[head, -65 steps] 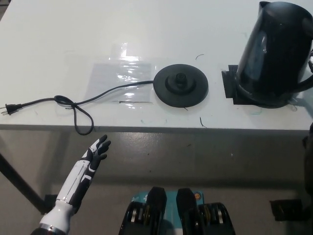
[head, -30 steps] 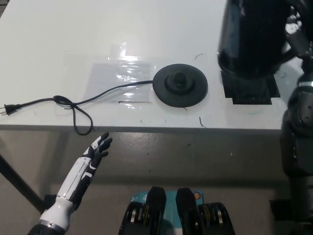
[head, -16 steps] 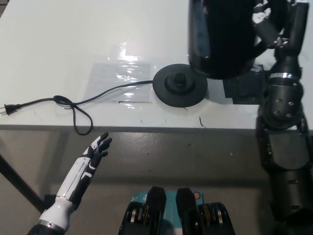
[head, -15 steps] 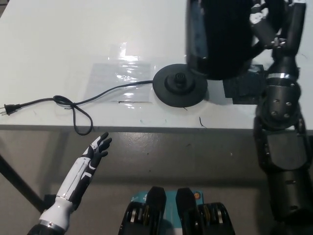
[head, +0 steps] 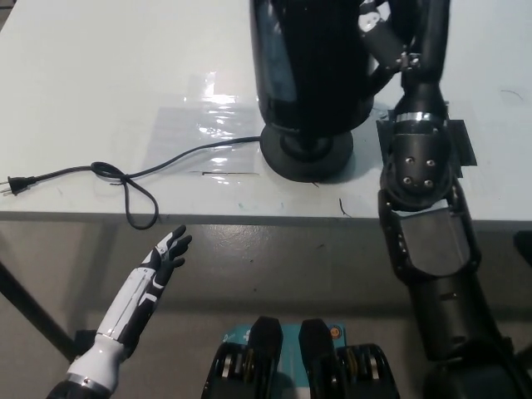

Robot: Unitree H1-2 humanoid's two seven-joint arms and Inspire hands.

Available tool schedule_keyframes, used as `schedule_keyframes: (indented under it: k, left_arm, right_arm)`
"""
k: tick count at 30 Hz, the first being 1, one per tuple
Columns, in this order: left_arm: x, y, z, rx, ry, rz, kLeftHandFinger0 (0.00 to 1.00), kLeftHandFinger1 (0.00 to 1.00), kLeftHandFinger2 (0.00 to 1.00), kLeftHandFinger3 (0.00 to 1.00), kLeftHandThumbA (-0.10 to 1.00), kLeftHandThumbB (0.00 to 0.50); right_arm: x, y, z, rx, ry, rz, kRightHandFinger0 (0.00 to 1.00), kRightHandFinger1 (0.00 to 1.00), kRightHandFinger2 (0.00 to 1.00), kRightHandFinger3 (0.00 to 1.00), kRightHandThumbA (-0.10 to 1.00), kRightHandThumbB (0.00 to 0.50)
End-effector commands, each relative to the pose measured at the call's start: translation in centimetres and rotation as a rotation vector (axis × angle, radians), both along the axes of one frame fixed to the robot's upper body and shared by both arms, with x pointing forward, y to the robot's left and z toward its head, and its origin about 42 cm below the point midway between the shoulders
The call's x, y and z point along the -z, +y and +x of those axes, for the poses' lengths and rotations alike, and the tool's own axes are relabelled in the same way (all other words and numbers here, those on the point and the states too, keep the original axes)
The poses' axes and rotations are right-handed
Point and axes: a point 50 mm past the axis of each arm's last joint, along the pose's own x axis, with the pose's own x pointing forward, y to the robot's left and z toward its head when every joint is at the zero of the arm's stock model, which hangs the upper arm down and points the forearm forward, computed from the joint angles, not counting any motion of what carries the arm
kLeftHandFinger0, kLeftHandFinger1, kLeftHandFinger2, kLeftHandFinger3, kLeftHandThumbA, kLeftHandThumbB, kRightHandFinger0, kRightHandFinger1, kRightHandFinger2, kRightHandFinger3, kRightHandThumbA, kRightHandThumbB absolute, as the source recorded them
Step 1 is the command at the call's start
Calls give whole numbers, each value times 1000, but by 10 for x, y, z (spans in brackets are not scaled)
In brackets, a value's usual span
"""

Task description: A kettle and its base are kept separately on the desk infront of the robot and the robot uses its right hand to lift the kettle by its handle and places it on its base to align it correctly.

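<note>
Presently the white left hand [head: 166, 255] rests idle below the desk edge, holding nothing, fingers spread; the cord [head: 125, 179] trails to the base [head: 332, 158]; the kettle [head: 312, 66] hangs over that base, apparently not yet seated; the right hand [head: 386, 37] grips its handle; lowering and alignment remain, as judged
</note>
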Motion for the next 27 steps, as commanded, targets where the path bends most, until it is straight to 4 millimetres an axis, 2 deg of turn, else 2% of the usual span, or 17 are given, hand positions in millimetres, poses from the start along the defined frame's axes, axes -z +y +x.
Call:
schedule_keyframes:
  k: [1, 4, 8, 14, 24, 27]
  left_arm:
    - [-12, 4, 1, 17, -54, 4, 1000, 1000, 1000, 1000, 1000, 149]
    - [-13, 4, 0, 19, -60, 5, 1000, 1000, 1000, 1000, 1000, 147]
    - [-12, 5, 0, 19, -57, 7, 1000, 1000, 1000, 1000, 1000, 150]
    - [-13, 5, -1, 17, -55, 11, 1000, 1000, 1000, 1000, 1000, 150]
    - [-14, 4, 1, 26, -64, 13, 1000, 1000, 1000, 1000, 1000, 137]
    - [-15, 4, 2, 30, -66, 16, 1000, 1000, 1000, 1000, 1000, 132]
  right_arm:
    - [-61, 22, 2, -11, -209, 17, 0, 243, 674, 757, -100, 139]
    - [-58, 21, 8, -8, -204, -2, 0, 233, 659, 748, -100, 130]
    - [-53, 19, 18, 24, -190, -41, 7, 295, 692, 760, -100, 136]
    - [-44, 14, 33, 56, -170, -67, 0, 284, 688, 749, -100, 133]
    - [-33, 19, 39, 50, -171, -62, 0, 274, 686, 728, -100, 135]
    - [-25, 22, 40, 61, -144, -45, 0, 172, 619, 661, -100, 131]
